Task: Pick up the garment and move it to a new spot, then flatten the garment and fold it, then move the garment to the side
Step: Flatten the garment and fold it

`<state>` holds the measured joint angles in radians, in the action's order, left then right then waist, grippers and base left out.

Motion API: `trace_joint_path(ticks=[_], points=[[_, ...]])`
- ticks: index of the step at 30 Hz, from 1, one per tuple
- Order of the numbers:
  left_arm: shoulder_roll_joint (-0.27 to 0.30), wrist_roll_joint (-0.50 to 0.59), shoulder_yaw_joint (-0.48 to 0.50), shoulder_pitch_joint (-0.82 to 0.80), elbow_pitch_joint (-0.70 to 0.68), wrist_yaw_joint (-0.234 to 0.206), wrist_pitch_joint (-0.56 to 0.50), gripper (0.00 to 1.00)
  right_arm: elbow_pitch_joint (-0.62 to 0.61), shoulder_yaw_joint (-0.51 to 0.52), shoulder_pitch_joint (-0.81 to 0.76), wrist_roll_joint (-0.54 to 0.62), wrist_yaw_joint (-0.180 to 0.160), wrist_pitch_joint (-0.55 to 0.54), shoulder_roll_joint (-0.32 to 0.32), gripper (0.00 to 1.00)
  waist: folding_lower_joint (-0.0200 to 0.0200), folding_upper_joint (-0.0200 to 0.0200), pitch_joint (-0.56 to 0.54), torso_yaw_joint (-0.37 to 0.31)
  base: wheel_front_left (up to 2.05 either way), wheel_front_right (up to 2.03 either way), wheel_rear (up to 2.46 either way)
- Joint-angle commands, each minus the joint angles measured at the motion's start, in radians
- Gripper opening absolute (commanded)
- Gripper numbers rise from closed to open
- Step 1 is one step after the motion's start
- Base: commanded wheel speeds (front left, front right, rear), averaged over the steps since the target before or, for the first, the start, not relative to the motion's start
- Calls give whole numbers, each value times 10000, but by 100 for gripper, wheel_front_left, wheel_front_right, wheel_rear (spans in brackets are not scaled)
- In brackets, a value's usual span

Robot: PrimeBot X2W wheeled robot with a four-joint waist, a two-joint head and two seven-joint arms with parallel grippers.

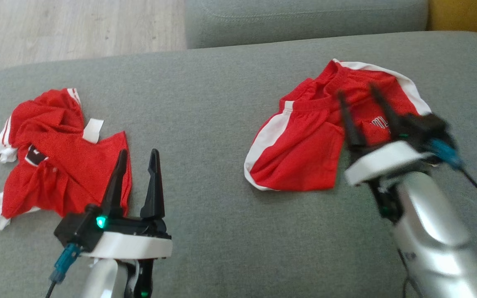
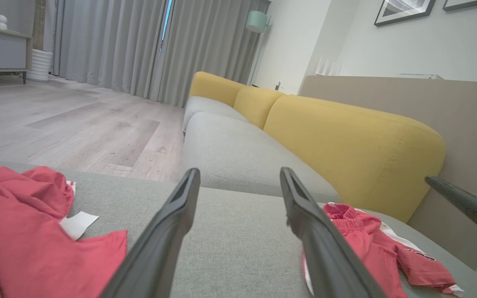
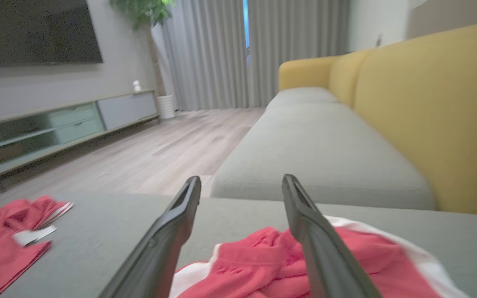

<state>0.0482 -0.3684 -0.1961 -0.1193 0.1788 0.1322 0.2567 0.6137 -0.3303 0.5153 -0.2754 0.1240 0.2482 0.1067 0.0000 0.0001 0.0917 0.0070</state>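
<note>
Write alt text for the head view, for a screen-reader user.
Two red-and-white garments lie apart on a grey sofa cushion: a crumpled red garment at left, red shorts at right. The open right gripper, blurred, hovers over the shorts; the open left gripper sits near the crumpled one.

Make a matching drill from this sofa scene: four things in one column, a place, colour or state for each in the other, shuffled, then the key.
Column one:
1. red shorts
2. red shirt
3. left hand
4. sofa backrest

Column two:
A. yellow
B. crumpled, on the robot's left side of the grey seat
C. open, holding nothing
D. lying on the robot's right side of the grey seat

Pairs: 1-D, 2-B, 3-C, 4-A
</note>
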Motion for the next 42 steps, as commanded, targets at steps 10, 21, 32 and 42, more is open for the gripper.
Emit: trace_joint_path(ticks=[10,21,32,42], points=[[20,91,233,-173,-520,-15,51,100,-2954,2894,-3540,947,67,133,-512,100,0,-1,-19,-325,0,0,0],[20,76,55,-306,-419,-15,51,100,-2204,1738,-3669,-37,67,-299,-562,100,0,-1,156,-38,0,0,0],[20,20,-38,-453,-351,-15,51,100,-235,560,-2667,-1187,67,-1120,-564,100,0,-1,476,372,0,0,0],[20,26,-6,-593,-315,-15,51,100,1043,-492,-1437,-1689,67,-450,-564,0,0,-1,755,463,0,0,0]])
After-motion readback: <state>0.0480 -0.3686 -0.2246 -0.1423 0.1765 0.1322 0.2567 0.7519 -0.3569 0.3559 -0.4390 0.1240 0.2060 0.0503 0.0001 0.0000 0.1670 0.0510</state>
